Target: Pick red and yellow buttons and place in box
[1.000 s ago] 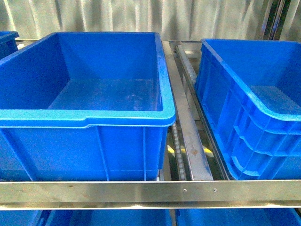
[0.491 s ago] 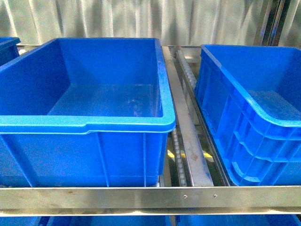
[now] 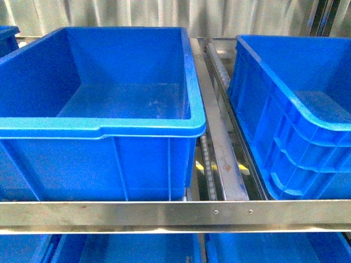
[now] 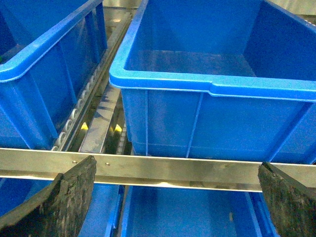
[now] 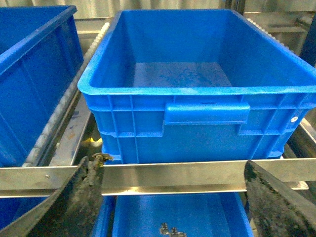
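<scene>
Front: we see a box (image 3: 193, 118) on a steel rack (image 3: 175, 215), another crate (image 3: 285, 98) beside it; no arms. Left wrist: left gripper (image 4: 177, 197) spread, holding nothing. Right wrist: right gripper (image 5: 173, 197) spread; small metal parts (image 5: 170, 230), perhaps buttons, in the lower crate (image 5: 148, 215).

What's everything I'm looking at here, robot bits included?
Upper crates: three, bright blue, on the rack; centre crate, right crate, a corner of a left crate; the floors that show are bare.
Lower crates: blue, under the front rail; one holds small greyish parts, too small to identify.
Rack: one, silver metal, front rail and roller track between the crates.
Curtain: pale, behind.
Buttons: none clearly visible.
Left gripper: black fingers, open.
Right gripper: black fingers, open.
</scene>
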Available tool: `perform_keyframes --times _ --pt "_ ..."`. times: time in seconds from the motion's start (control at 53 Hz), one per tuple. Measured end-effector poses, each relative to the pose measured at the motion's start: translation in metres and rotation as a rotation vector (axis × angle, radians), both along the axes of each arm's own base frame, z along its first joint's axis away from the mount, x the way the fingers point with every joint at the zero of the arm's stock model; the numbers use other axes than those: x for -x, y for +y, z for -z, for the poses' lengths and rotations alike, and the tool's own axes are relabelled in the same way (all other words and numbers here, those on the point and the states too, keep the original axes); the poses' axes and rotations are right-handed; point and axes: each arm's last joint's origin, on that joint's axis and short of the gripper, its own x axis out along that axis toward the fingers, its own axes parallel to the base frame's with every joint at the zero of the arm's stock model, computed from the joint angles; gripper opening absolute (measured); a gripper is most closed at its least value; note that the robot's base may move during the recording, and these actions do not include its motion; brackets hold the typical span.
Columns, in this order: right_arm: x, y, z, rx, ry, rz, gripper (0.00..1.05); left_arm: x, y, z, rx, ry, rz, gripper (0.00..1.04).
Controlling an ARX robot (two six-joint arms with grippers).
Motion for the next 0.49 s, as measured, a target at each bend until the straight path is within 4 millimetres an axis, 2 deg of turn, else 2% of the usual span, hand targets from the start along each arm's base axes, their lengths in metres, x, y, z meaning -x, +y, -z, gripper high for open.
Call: perform_keyframes --times 0.094,0.491 --pt "0.0000 0.0000 0.0000 -0.001 0.000 0.000 1.00 0.0000 0.0000 0.0000 0.000 0.000 0.000 0.97" --pt "0.0000 0.0000 0.0000 0.000 0.000 0.000 0.99 0.0000 0.0000 0.0000 0.000 0.000 0.000 0.97"
